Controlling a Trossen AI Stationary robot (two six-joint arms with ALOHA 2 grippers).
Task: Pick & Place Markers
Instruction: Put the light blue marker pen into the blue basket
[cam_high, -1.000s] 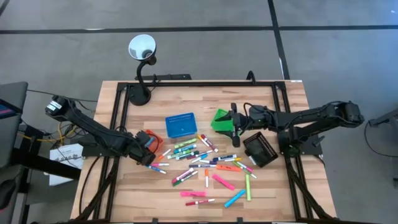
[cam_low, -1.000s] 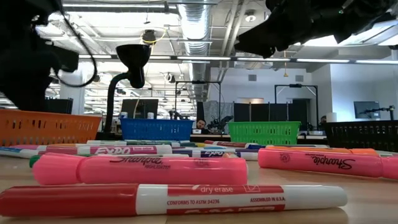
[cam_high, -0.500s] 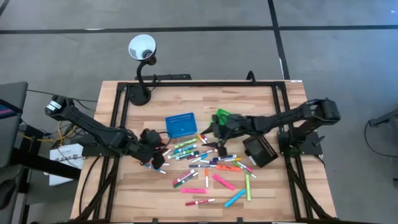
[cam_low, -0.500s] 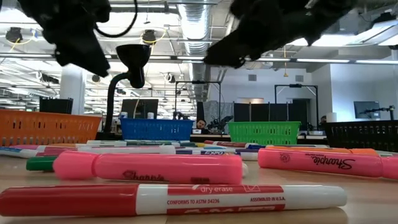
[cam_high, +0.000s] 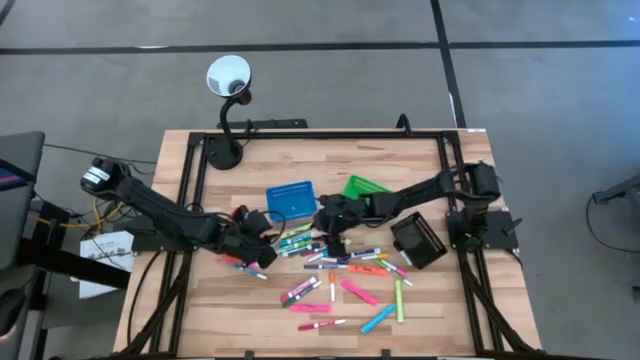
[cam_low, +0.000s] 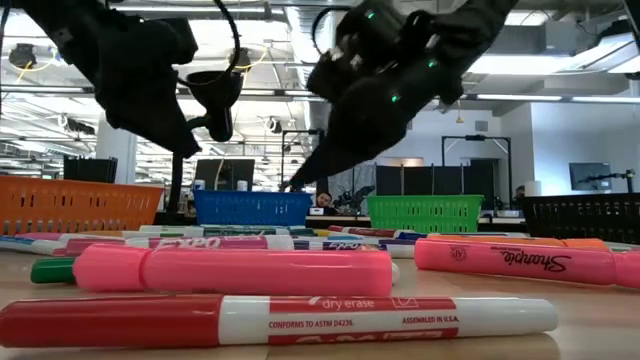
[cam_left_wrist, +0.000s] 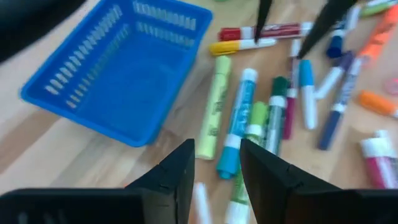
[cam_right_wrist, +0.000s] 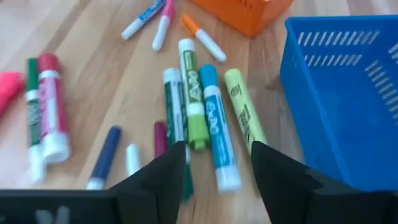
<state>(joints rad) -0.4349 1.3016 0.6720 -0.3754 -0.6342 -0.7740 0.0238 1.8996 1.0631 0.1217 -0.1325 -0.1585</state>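
Note:
Several markers lie scattered flat on the wooden table, mostly at its middle. My left gripper hangs open over the left side of the pile, pointing slantwise down. In its wrist view a yellow-green marker and a blue marker lie just beyond the fingertips. My right gripper hangs open over the same cluster from the right, next to the blue basket. Its wrist view shows green, blue and yellow-green markers ahead. Neither gripper has anything between its fingers.
An orange basket sits under my left arm, a green basket behind my right arm, and a black basket at the right. A gooseneck lamp stands at the far left corner. Bare wood lies along the far edge.
My right gripper has swung from over the green basket toward the table's left and down, to the markers beside the blue basket. My left gripper has moved toward the table's right, onto the pile's left side, turning as it went. The near pink marker has rolled slightly.

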